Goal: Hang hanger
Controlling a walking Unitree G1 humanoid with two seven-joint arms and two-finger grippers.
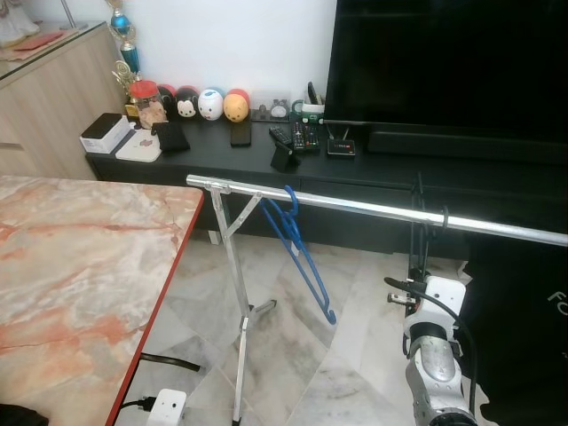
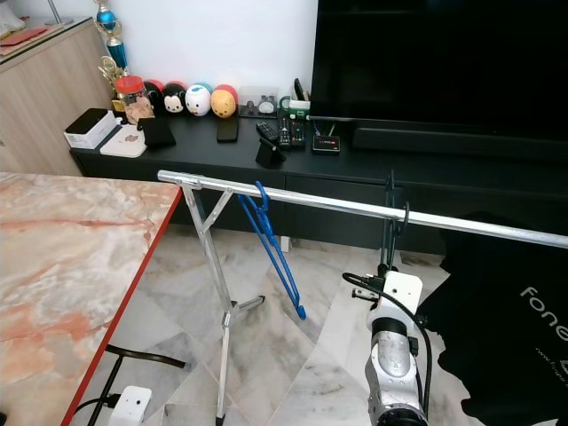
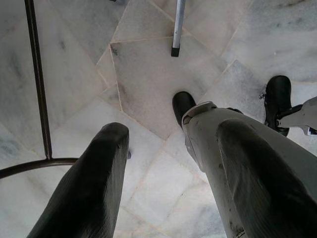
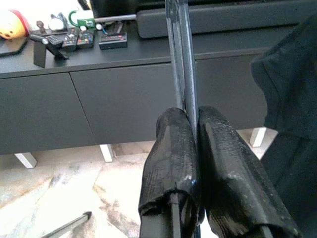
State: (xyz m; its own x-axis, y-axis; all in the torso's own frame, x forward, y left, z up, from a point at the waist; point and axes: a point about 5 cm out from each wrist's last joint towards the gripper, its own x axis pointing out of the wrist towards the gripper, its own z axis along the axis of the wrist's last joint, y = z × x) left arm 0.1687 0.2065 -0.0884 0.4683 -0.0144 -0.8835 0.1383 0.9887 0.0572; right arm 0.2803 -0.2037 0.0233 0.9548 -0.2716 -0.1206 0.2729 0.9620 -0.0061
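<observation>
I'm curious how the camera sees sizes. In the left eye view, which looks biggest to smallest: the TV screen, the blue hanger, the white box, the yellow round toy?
1. TV screen
2. Blue hanger
3. White box
4. Yellow round toy

The hanger is nearer the camera, which enlarges it.

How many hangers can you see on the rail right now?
2. A blue hanger hangs near the rail's left end. A black hanger, hooked over the rail further right, is pinched in the right gripper. The black garment may hide more.

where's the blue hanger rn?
The blue hanger hangs on the silver rail near its left end, beside the rack's leg, left of the right gripper clamping a black hanger.
</observation>
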